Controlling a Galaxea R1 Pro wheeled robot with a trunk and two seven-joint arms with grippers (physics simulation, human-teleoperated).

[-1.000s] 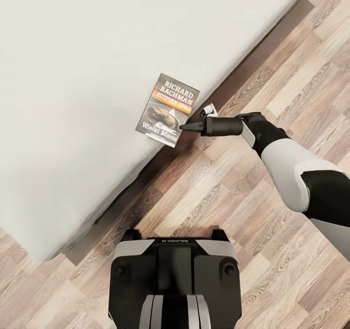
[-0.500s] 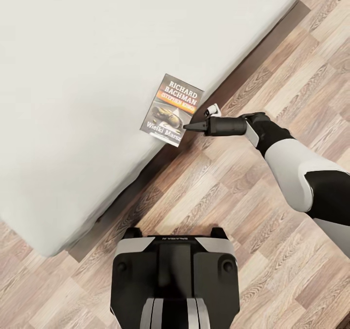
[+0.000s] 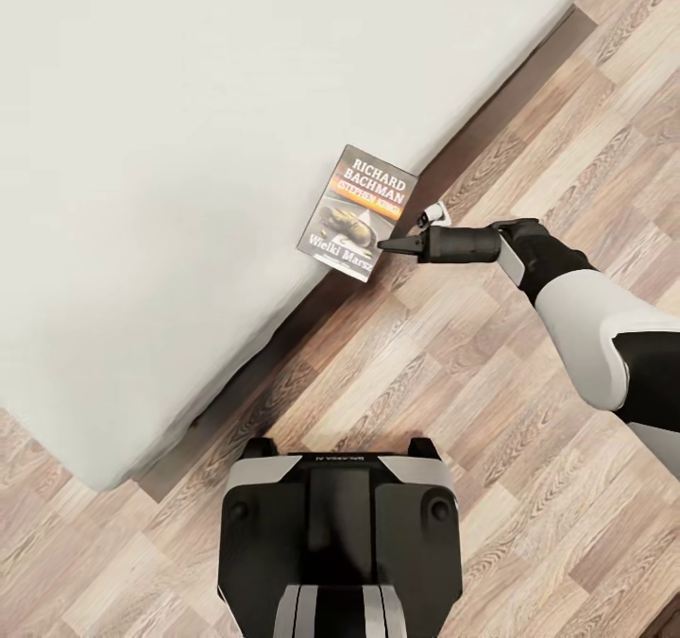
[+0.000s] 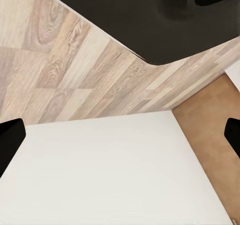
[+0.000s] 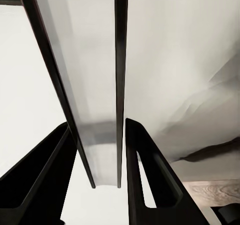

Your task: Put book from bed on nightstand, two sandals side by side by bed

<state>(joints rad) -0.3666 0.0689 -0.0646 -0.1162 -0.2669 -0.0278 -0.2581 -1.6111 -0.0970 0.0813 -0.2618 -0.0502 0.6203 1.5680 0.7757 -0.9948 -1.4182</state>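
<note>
book (image 3: pixel 357 213) at bed (image 3: pixel 170 147) edge, right gripper (image 3: pixel 389 244) fingers clamping it, wood floor (image 3: pixel 491 355)

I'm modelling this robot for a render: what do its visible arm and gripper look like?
In the head view, the right arm has smooth white shell segments joined by black sections, ending in a black cylindrical wrist. The right gripper is black, tapering to slim pointed fingers, with a small white part beside it. In the right wrist view its fingers are glossy black wedges.

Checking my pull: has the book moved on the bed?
Yes; held by the right gripper, the book has slid farther over the bed edge.
</note>
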